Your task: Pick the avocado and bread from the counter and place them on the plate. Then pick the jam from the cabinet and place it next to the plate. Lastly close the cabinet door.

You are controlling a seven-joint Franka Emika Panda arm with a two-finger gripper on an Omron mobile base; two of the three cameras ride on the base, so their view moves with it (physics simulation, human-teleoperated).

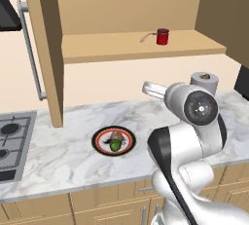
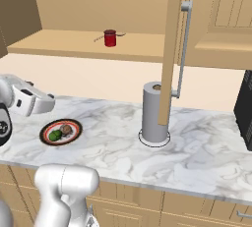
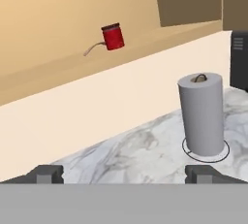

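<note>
Pincer (image 3: 124,173) gapes wide and empty at the hand view's bottom edge, arm folded, wrist level, aimed toward the jam (image 3: 112,37) upper left on the cabinet (image 1: 136,46) shelf; avocado (image 1: 115,145) and bread (image 1: 116,136) sit on the plate (image 1: 99,140).

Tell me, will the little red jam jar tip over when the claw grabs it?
Probably not easily. The jam is a short, squat cylinder standing upright on the cabinet shelf, so it looks fairly stable. Its smooth round sides could be slippery, and if knocked flat it might roll. The open claw looks wide enough to fit around it.
</note>
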